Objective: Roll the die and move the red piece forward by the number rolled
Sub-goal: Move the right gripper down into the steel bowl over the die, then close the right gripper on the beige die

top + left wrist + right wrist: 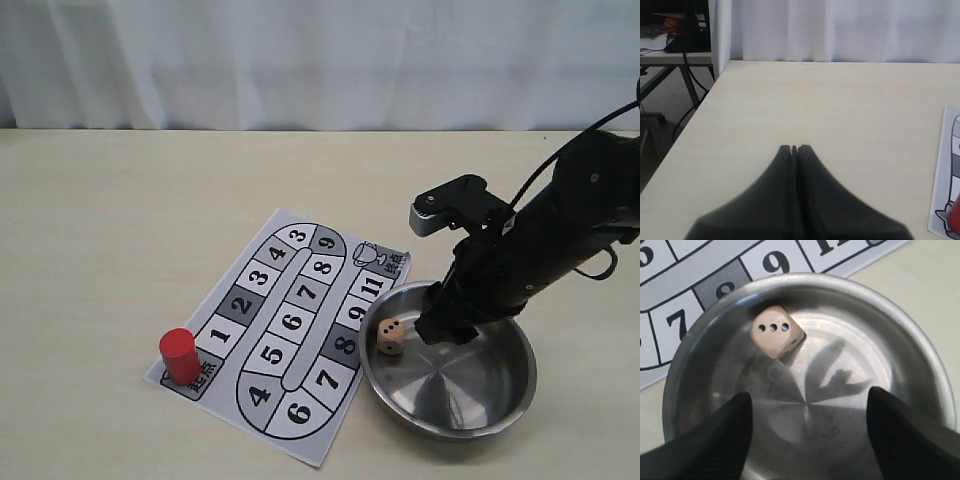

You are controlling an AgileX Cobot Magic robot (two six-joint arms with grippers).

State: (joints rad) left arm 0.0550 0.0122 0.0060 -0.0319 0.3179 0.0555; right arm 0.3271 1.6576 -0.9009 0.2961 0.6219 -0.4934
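Note:
The tan die (390, 337) lies inside the steel bowl (452, 428), against its wall on the board side. In the right wrist view the die (775, 332) shows three pips on top. My right gripper (445, 325) hangs open inside the bowl, beside the die and apart from it, its fingers (725, 435) spread wide with nothing between them. The red piece (179, 355) stands upright on the start square at the board's near left corner. My left gripper (794, 148) is shut and empty over bare table, with the red piece (955, 220) just at the frame's edge.
The numbered paper board (290, 330) lies flat left of the bowl, its squares 8 and 9 next to the rim (920, 325). A white curtain runs along the back of the table. The table's left edge (700, 107) drops off to the floor.

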